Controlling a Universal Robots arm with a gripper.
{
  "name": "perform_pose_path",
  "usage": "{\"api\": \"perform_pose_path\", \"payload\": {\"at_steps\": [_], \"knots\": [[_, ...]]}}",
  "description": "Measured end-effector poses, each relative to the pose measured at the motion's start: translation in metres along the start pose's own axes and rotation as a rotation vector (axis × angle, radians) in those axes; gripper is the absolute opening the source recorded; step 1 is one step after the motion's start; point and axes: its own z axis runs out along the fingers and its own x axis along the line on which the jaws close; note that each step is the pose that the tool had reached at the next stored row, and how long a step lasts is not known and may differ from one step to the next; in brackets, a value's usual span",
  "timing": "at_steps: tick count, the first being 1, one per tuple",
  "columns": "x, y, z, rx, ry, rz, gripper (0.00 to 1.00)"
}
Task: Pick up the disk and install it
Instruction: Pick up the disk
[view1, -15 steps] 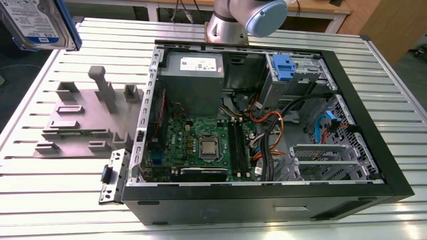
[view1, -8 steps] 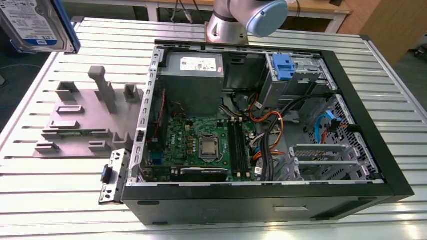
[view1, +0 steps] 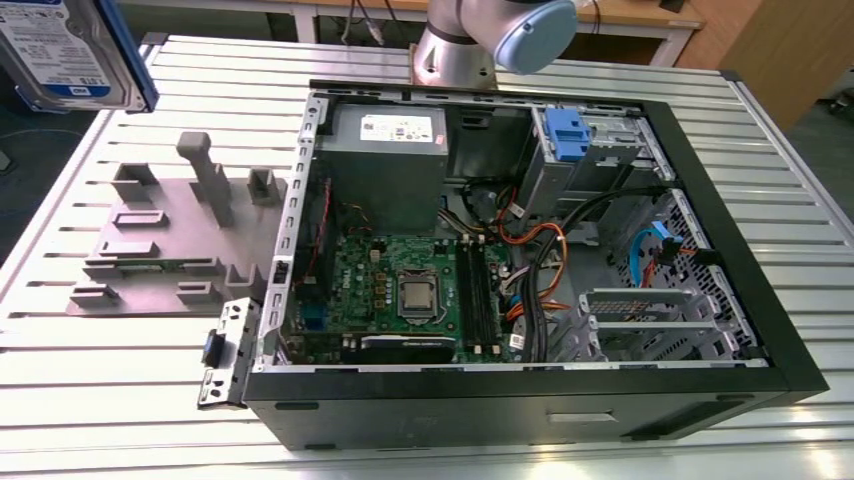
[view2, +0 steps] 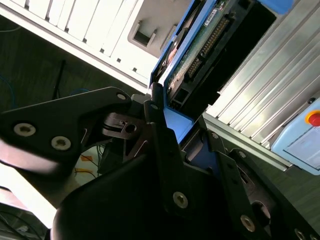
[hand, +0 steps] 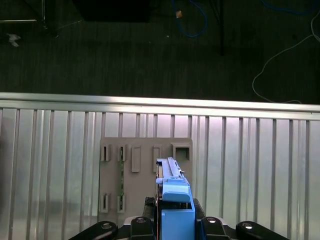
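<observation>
The disk (view1: 74, 50), a silver drive with a white-and-blue label in a blue carrier rail, hangs high above the table's corner at the exterior view's upper left. In the first wrist view the disk (hand: 172, 192) is seen edge-on, standing up between the black fingers of my gripper (hand: 172, 225), above the grey fixture (hand: 145, 175). In the second wrist view my gripper (view2: 182, 137) is shut on the blue rail of the disk (view2: 200, 45), whose circuit board and connector face the camera.
The open computer case (view1: 747, 330) lies on the slatted metal table (view1: 107, 390), with a drive bay and blue latch (view1: 567, 135) at its far side. A grey holder fixture (view1: 174, 240) stands beside the case. The arm's base (view1: 461, 50) is behind the case. A control box with a red button (view2: 305, 135) is off the table.
</observation>
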Motion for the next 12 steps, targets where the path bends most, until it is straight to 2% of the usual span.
{"api": "perform_pose_path", "payload": {"at_steps": [8, 12], "knots": [[0.0099, 0.0002, -0.0002, 0.0, 0.0001, 0.0, 0.36], [0.0108, 0.0003, -0.0009, -0.0001, 0.0002, 0.0, 0.36]]}}
